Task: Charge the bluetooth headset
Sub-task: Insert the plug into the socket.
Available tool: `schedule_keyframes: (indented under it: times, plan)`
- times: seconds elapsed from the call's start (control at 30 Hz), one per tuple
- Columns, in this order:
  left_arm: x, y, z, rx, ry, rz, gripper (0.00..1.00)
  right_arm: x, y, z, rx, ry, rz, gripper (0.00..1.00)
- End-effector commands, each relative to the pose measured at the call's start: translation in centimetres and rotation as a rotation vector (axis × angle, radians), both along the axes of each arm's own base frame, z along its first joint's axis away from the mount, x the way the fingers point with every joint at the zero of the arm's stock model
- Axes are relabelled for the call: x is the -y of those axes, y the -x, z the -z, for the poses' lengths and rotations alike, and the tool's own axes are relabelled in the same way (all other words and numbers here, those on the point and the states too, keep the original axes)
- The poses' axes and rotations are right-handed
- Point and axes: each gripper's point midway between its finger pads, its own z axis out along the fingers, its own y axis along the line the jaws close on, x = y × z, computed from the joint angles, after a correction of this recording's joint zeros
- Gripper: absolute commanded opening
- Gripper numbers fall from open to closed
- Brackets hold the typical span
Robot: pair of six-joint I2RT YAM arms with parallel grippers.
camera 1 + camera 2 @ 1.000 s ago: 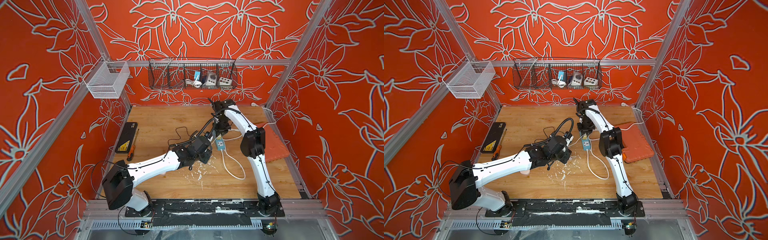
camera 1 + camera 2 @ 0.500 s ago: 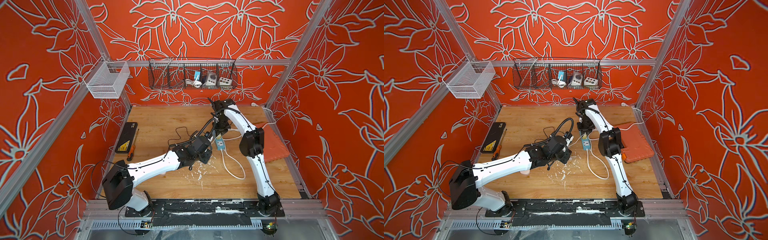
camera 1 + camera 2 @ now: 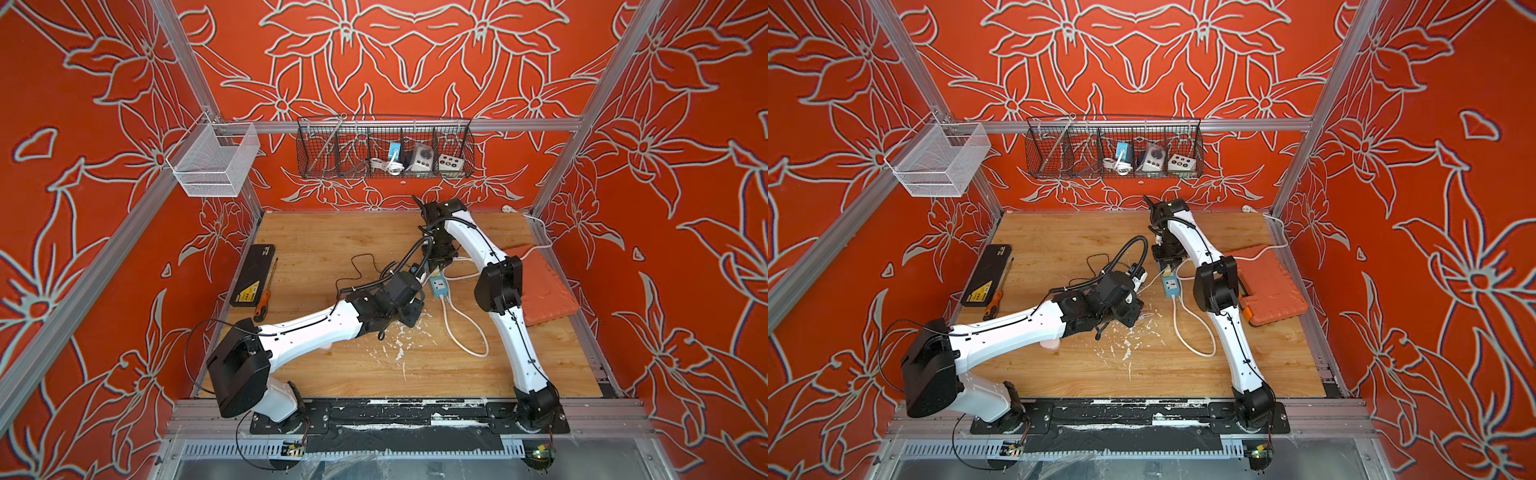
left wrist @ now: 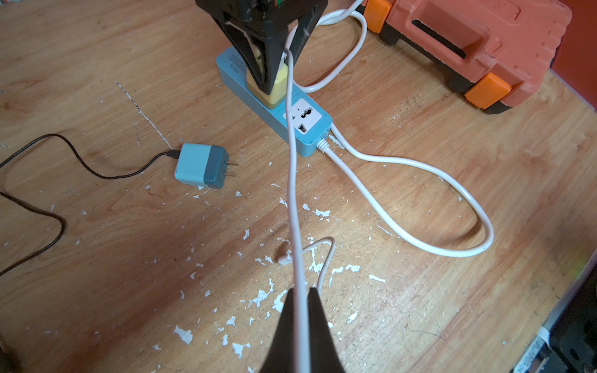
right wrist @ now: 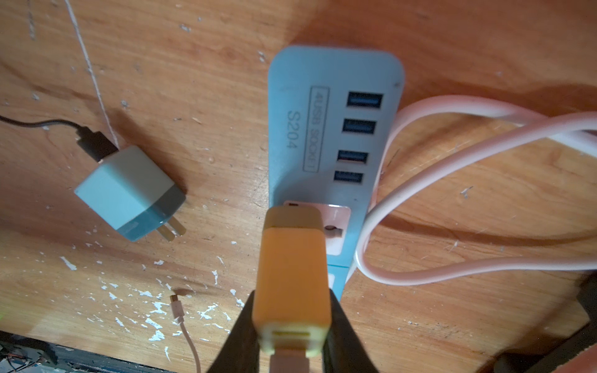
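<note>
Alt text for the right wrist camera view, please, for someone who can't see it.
The right arm's fingers clamp a yellow charger, its nose pressed to a socket on a blue power strip on a wooden table. Beside the strip lie an unplugged blue-grey adapter on a black cable and the end of a thin white cable.

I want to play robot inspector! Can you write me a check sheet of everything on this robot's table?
Surface: wooden table, speckled with white flakes.
Job's things: yellow charger at a socket of the blue power strip; headset not seen.
Clutter: unplugged blue adapter, orange tool case, black case, screwdriver.
Grippers: right gripper shut on yellow charger; left gripper shut on thin white cable.
Cables: thick white cord looped on table; black cable from the adapter.
Surroundings: red flowered walls; wire basket, white mesh basket.
</note>
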Motion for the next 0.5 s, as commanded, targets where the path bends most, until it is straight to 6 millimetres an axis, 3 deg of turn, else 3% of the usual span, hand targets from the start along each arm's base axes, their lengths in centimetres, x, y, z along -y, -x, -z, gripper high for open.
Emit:
schedule_keyframes:
  times: [0.0,0.3,0.47]
  plan:
    - [0.1,-0.1,-0.1,-0.005,0.006,-0.004,0.0,2.0,0.9,7.6,-0.129,0.14,-0.015,0.0]
    - [0.0,-0.3,0.5,-0.021,-0.003,-0.012,0.0,1.4,1.7,10.5,-0.181,0.174,-0.023,0.0]
    - [0.0,-0.4,0.7,-0.023,-0.005,-0.015,0.0,0.9,1.9,11.1,-0.185,0.19,-0.043,0.0]
